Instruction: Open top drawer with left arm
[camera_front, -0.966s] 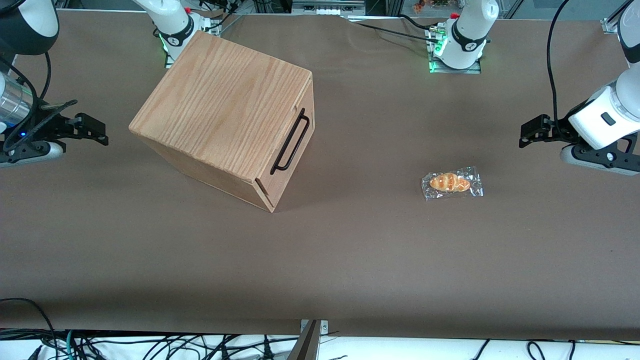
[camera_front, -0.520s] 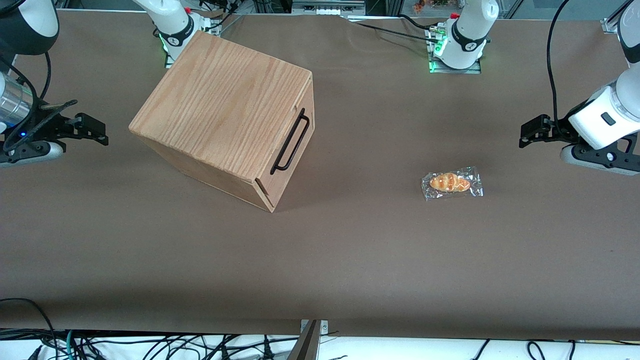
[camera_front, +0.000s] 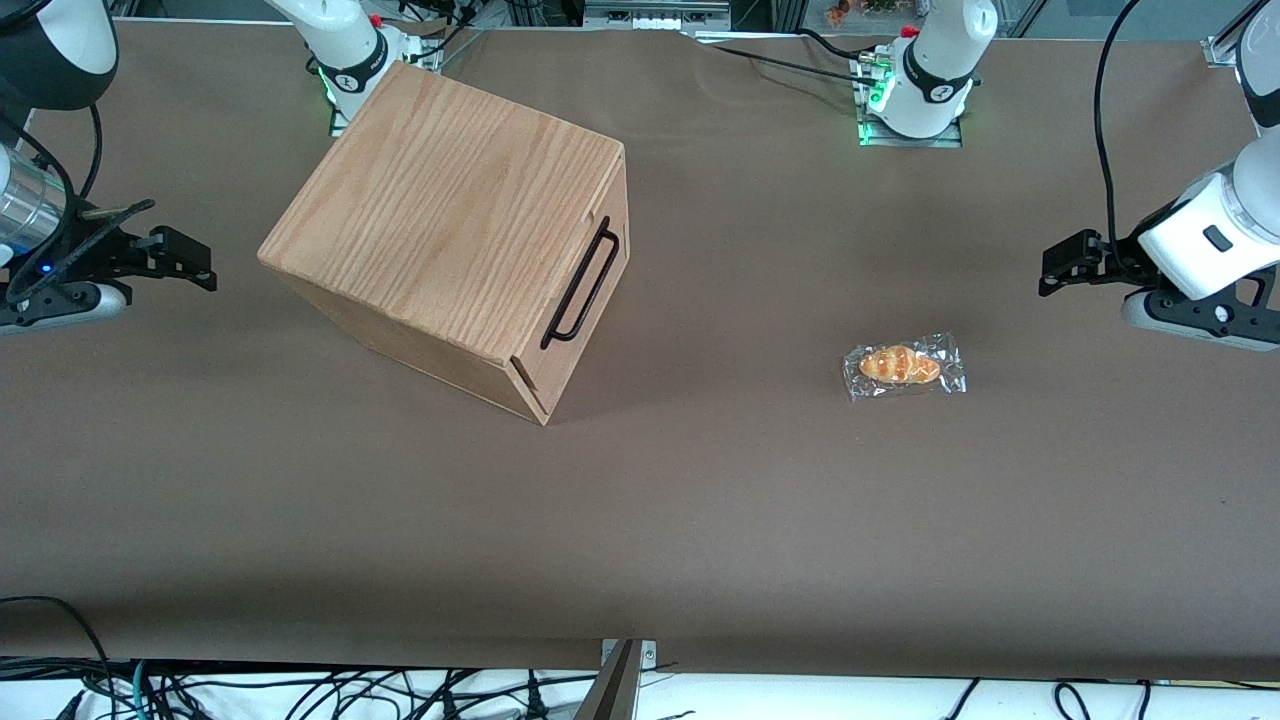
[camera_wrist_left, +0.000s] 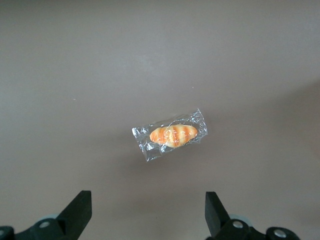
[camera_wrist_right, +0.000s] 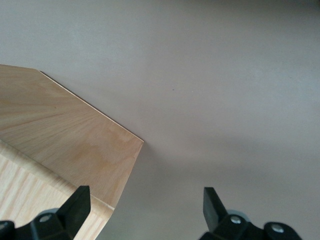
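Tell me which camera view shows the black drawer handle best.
The front view: the whole handle shows on the shut top drawer. Neither wrist view shows it; the left one shows the open gripper above wrapped bread.

Even overhead light, moderately bright. Cabinet (camera_front: 450, 235) casts a soft shadow on the brown table (camera_front: 700, 520). Glare on the bread wrapper (camera_wrist_left: 170, 134) ahead of the open gripper (camera_wrist_left: 147, 212) fingers (camera_wrist_left: 77, 210). Front-view focus sharp.
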